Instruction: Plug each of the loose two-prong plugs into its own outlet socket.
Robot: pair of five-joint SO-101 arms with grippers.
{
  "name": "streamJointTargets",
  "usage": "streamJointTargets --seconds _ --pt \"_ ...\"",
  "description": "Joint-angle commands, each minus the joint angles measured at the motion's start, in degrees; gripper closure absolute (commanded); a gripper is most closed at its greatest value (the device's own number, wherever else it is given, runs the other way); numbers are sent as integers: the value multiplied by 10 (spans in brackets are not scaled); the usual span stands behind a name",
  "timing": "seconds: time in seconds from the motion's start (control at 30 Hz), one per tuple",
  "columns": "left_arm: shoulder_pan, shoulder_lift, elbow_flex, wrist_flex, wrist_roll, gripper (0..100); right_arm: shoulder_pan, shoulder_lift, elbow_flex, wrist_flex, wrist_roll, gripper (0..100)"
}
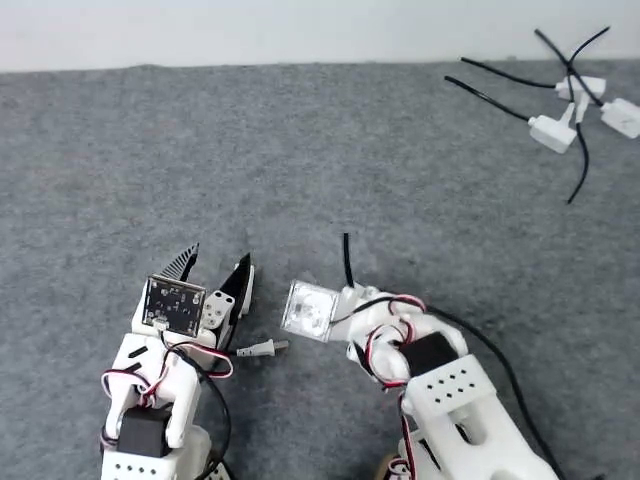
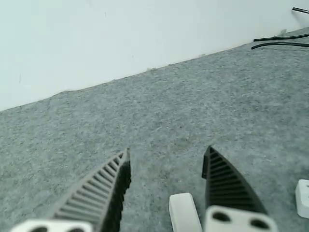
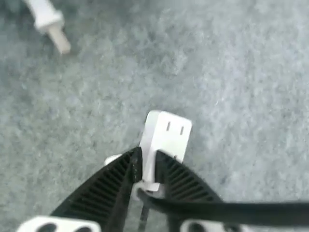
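Note:
My right gripper (image 3: 147,154) is shut on a white outlet socket (image 3: 165,129), whose two slots face up towards the wrist camera. In the high view this socket (image 1: 308,310) is held low at the front centre by the right gripper (image 1: 348,303), and a black cord (image 1: 347,258) rises behind it. A loose white two-prong plug (image 1: 262,348) lies on the carpet just left of the socket, with its prongs pointing towards it; the right wrist view has the plug (image 3: 48,20) at a corner. My left gripper (image 1: 213,265) (image 2: 167,152) stands open over carpet with a white block at its fingers, ahead of the plug.
Grey carpet (image 1: 330,160) covers the table up to a white wall (image 2: 120,38). At the far right back lies a cluster of white sockets and plugs (image 1: 575,105) with tangled black cords (image 1: 490,90). The held socket's edge (image 2: 303,198) shows beside the left gripper.

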Motion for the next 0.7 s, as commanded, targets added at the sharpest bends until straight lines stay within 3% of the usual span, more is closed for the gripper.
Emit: streamJointTargets --seconds 0.0,0.67 --pt "4 -9 -6 -17 -5 765 9 -8 15 -16 12 853" --pt "4 -9 -8 -17 -5 765 10 -8 61 -15 62 884"
